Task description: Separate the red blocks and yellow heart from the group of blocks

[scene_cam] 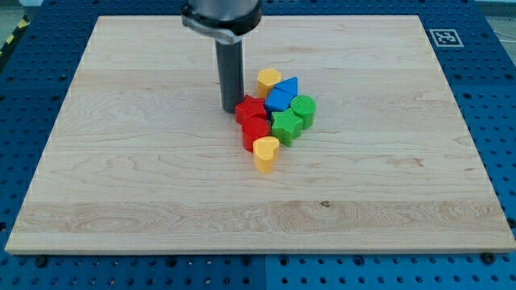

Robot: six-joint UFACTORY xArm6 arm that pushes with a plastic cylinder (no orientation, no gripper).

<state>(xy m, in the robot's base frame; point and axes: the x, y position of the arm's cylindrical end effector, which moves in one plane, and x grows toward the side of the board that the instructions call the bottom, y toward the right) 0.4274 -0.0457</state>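
Several blocks sit in a tight cluster at the board's centre. A red star-shaped block [251, 109] and a second red block [255, 132] form the cluster's left side. A yellow heart [266, 153] lies at the cluster's bottom, touching the lower red block. A yellow pentagon-like block [268, 81] is at the top. Two blue blocks [282, 94] lie beside it. A green star [285, 126] and a green round block [304, 109] are on the right. My tip [231, 109] rests just left of the red star, touching or nearly touching it.
The wooden board [121, 161] lies on a blue perforated table. A fiducial marker [446, 37] sits past the board's top right corner. The arm's dark body [222, 14] hangs at the view's top centre.
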